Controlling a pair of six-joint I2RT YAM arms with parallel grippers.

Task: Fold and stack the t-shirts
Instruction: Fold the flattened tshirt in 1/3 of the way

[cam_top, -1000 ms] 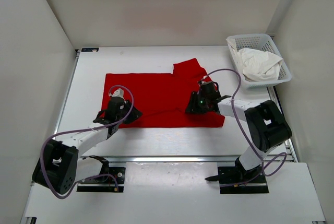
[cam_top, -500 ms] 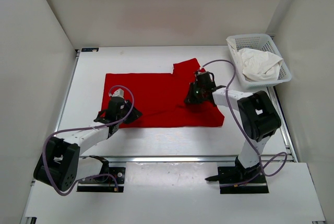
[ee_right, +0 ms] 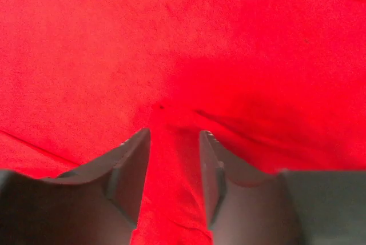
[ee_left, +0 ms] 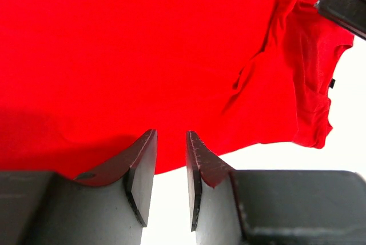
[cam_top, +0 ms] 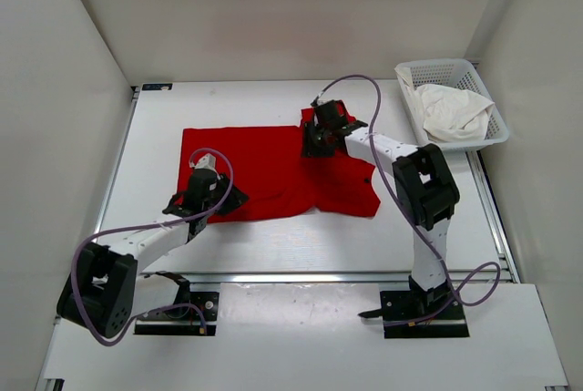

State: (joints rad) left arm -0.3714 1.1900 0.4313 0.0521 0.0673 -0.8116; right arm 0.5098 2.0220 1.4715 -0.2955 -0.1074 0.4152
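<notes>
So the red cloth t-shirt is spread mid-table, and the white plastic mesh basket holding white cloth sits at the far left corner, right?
No: the white plastic mesh basket holding white cloth sits at the far right corner, as the top external view shows. The red cloth t-shirt is spread mid-table.

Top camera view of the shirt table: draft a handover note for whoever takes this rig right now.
Left hand: open, at the near edge of the bright red cloth t-shirt.
Right hand: open, low over the same shirt near its far edge.
Red shirt: spread on the white table, right side rumpled, not folded.
White cloth t-shirt: crumpled in the white plastic mesh basket, far right.
Done: nothing folded or stacked.
Left: fold both, stack them.
</notes>
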